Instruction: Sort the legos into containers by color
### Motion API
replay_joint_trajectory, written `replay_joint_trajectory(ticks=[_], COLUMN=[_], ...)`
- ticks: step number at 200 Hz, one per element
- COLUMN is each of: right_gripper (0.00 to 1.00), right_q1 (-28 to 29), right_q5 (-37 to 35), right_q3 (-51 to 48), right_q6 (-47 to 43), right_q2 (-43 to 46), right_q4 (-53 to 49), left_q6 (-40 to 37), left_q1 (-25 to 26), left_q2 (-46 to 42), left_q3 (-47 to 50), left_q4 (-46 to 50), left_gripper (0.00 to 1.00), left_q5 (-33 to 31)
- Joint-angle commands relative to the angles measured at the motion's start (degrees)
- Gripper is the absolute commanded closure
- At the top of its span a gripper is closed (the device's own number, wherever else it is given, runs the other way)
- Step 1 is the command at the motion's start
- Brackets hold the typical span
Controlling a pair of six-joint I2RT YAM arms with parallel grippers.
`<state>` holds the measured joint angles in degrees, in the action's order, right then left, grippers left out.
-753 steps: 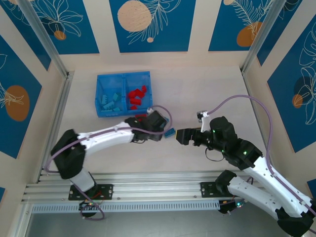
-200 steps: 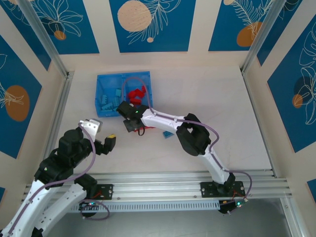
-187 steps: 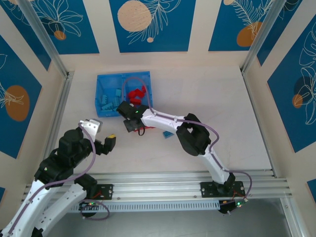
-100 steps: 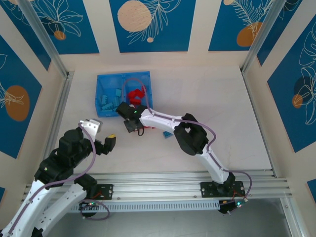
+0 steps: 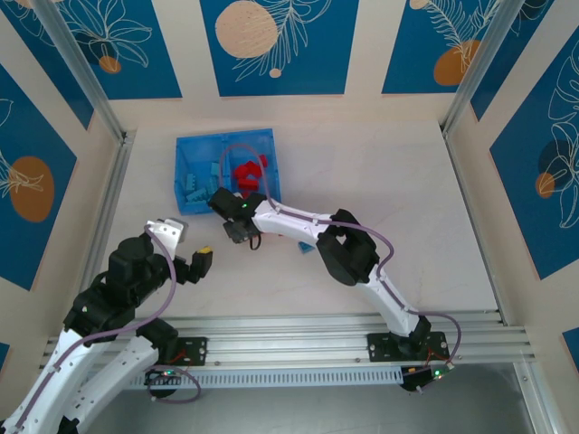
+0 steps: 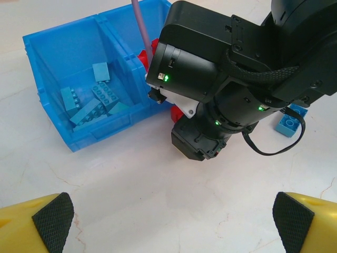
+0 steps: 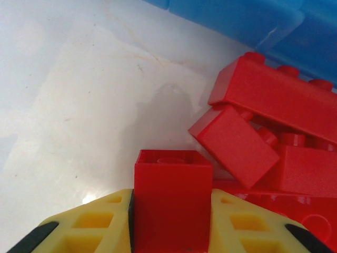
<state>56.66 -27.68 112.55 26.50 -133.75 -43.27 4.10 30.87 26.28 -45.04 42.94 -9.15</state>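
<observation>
Two arms on this one, so quick rundown. My right gripper [image 7: 172, 203] is clamping a small red brick [image 7: 172, 174] between its yellow fingers [image 7: 118, 205], one jaw pressing on each side of it; it's hanging low over the white table [image 7: 68, 105], though I can't tell whether the brick is touching the surface. Right next to it a loose heap of red bricks [image 7: 263, 137] is lying on the table, just beside the outer wall of the blue tray [image 7: 247, 21]. In the top view that arm is stretching all the way across from its base, and the gripper is sitting just off the tray's near edge.

My left gripper [image 6: 174, 232] is hanging back near its own base, well apart from the tray; its fingers are spread wide and it's holding nothing; its wrist camera is looking straight at the right arm's black wrist and the tray behind it.

As for the sorting: the light blue bricks [image 6: 89, 105] are lying in the tray's left compartment, as seen from the top; the sorted red ones [image 5: 249, 170] are piling up in the right compartment, on the other side of the middle wall. One stray light blue brick [image 6: 288, 122] is lying flat on the table, off to the right of the right gripper, apart from the tray and from both grippers.
</observation>
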Motion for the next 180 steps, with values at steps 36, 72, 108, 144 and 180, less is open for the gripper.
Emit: replay_joint_trajectory(ticks=[36,72,108,144,180], right_gripper=[0.67,0.62,0.63,0.56,0.47], right_q1=[0.47,-0.82,-1.03,-0.88,0.05], right_q5=[1.76,4.23,4.79,5.37,3.65], right_q3=[-10.79,-16.55,-20.33,-21.16,-20.06], right_q6=[0.16,2.59,4.40,6.02,5.69], right_q2=[14.28,16.53,15.61,14.56,16.09], right_q4=[5.02,6.18,6.64,5.84,4.73], left_q6=[-0.49,-0.62,-0.58,-0.56,-0.47], left_q1=[-0.51,-0.62,-0.58,-0.66,-0.64], left_q2=[-0.84,-0.66,-0.66,-0.61,-0.61], left_q3=[0.74,0.83,0.91,0.93,1.00], left_q4=[-0.18,-0.33,-0.32,-0.42,-0.40], left_gripper=[0.00,0.00,0.00,0.00,0.00], left_q5=[-0.26,-0.11,0.01,0.09,0.01])
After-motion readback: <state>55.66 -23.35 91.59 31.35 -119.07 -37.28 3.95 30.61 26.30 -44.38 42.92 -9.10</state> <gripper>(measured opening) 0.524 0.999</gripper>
